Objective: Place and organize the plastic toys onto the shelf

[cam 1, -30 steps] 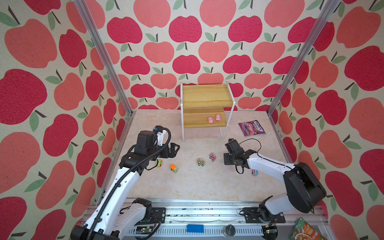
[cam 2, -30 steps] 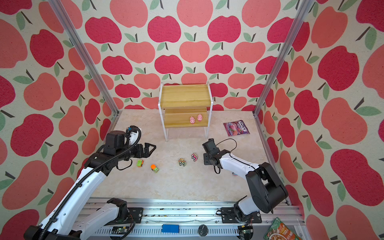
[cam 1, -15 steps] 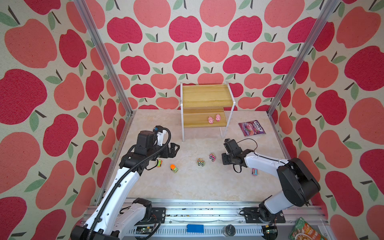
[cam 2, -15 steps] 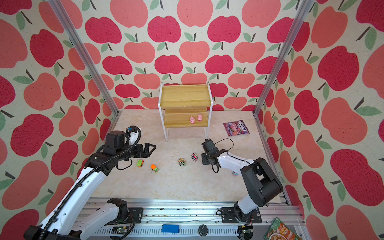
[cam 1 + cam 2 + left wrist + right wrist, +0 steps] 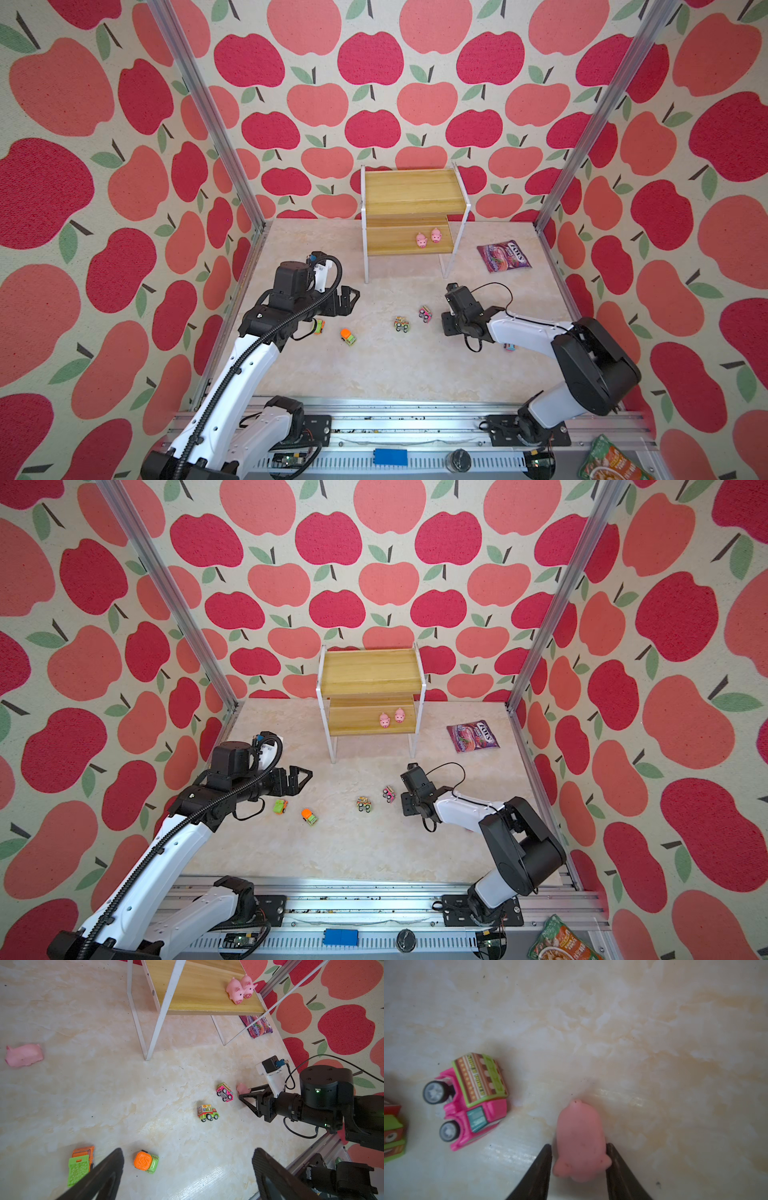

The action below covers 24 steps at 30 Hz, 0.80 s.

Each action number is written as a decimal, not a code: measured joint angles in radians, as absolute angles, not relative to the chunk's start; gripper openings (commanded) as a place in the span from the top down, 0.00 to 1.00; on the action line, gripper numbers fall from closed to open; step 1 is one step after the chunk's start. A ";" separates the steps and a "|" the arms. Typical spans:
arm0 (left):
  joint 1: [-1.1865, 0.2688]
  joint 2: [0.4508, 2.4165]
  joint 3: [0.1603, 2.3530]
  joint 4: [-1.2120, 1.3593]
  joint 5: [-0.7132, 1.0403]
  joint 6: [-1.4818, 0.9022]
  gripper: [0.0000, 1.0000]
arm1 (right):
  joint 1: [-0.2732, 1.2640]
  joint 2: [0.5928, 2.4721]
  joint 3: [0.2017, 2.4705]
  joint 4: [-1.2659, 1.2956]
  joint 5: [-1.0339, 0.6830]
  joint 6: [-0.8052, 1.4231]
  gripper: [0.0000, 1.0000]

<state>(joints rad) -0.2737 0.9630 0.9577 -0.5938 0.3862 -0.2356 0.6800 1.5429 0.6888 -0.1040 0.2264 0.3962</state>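
Right gripper (image 5: 578,1147) is down low at the table (image 5: 654,1043), and its fingers (image 5: 544,1165) bracket a pink pig (image 5: 579,1132)! The pig sits on the surface squarely between the two tips, its tail end poking out beyond them. One finger touches the pig's flank and the opposite one shows a hairline of light, so I cannot tell whether that squeeze is firm. Just off to one side of those fingers lies the pink car (image 5: 475,1101), and past it the striped car (image 5: 206,1112) lies on its side.

Over to the left gripper (image 5: 188,1153): fingers (image 5: 108,1167) spread wide, nothing between them, hanging above the table. Down below, the orange car (image 5: 145,1161) sits just inside one fingertip. The green truck (image 5: 80,1162) lies just outside that same finger, partly hidden by it. A lone pig (image 5: 24,1054) lies on the table well clear of these fingers.

The shelf (image 5: 409,193) stands well beyond both sets of fingers, back by the wall. In both top views two pigs (image 5: 428,237) stand side by side on its lower board, with a small gap between them. The candy bag (image 5: 503,257) lies on the table beside the shelf, apart from the right gripper's fingers
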 measured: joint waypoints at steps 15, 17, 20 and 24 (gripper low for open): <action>-0.274 0.963 0.955 -0.594 0.386 -0.236 0.01 | 0.740 1.492 0.460 0.308 0.360 0.365 0.53; -0.274 0.963 0.954 -0.594 0.386 -0.236 0.01 | 0.740 1.492 0.435 0.367 0.376 0.357 0.53; -0.274 0.963 0.954 -0.594 0.386 -0.236 0.01 | 0.740 1.492 0.411 0.437 0.397 0.343 0.53; -0.276 0.963 0.954 -0.594 0.386 -0.236 0.01 | 0.740 1.501 0.406 0.514 0.404 0.325 0.55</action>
